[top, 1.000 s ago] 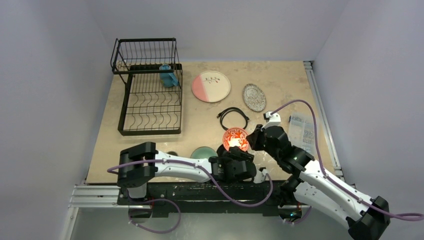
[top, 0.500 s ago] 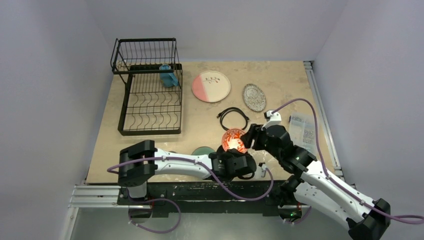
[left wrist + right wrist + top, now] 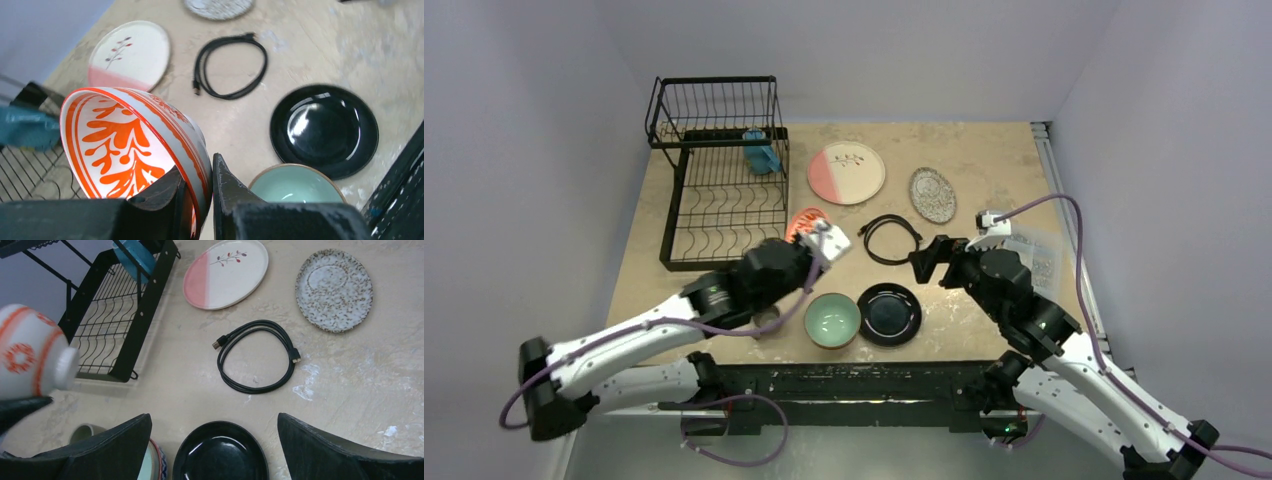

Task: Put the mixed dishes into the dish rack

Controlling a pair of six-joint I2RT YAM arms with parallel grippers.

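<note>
The red bowl [image 3: 130, 145] now hangs in your left claw [image 3: 197, 182], rim pinched, near the rack [image 3: 724, 210] at ten o'clock; right claw [image 3: 214, 420] gapes empty, so racking comes next.

Beige table [image 3: 994, 160] carrying everything. Dish rack [image 3: 724, 205] sitting upper left. Pink-and-white plate [image 3: 846, 172] and speckled plate [image 3: 932, 195] lying upper centre. Black cable [image 3: 891, 238] coiling mid-frame. Mint-green bowl [image 3: 832, 320] and black plate [image 3: 890, 313] resting side by side, lower centre. Clear box [image 3: 1036, 258] lying right.

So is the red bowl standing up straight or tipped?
Tipped: the bowl is on its side, its patterned inside facing sideways, with the left end effector pinching its rim.
</note>
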